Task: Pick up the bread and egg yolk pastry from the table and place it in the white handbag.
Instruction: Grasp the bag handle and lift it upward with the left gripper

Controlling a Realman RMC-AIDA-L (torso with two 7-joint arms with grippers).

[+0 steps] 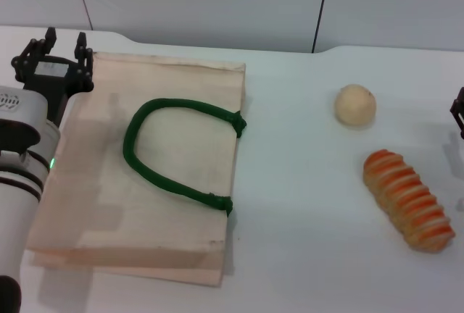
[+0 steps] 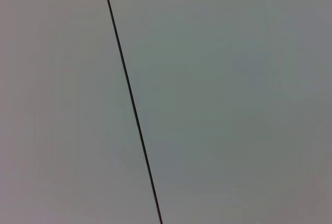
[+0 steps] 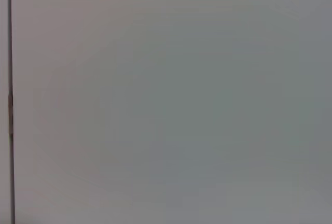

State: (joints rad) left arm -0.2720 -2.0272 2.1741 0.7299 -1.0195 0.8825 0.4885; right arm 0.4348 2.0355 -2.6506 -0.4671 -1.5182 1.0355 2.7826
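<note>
In the head view the white handbag (image 1: 174, 175) lies flat on the table's left half, its dark green handle (image 1: 148, 164) looped on top. The egg yolk pastry (image 1: 355, 105) sits on the table at the right. The bread (image 1: 408, 199), striped orange and cream, lies in front of the pastry, nearer the right edge. My left gripper (image 1: 61, 46) is open and empty, raised by the bag's far left corner. My right gripper (image 1: 458, 116) only shows as a dark bit at the right edge, right of the pastry and bread. Both wrist views show none of these.
The white table (image 1: 297, 204) ends at a grey panelled wall (image 1: 217, 1) at the back. The left wrist view shows only a grey wall (image 2: 218, 99) with a dark seam (image 2: 129, 97). The right wrist view shows the same grey wall (image 3: 171, 99).
</note>
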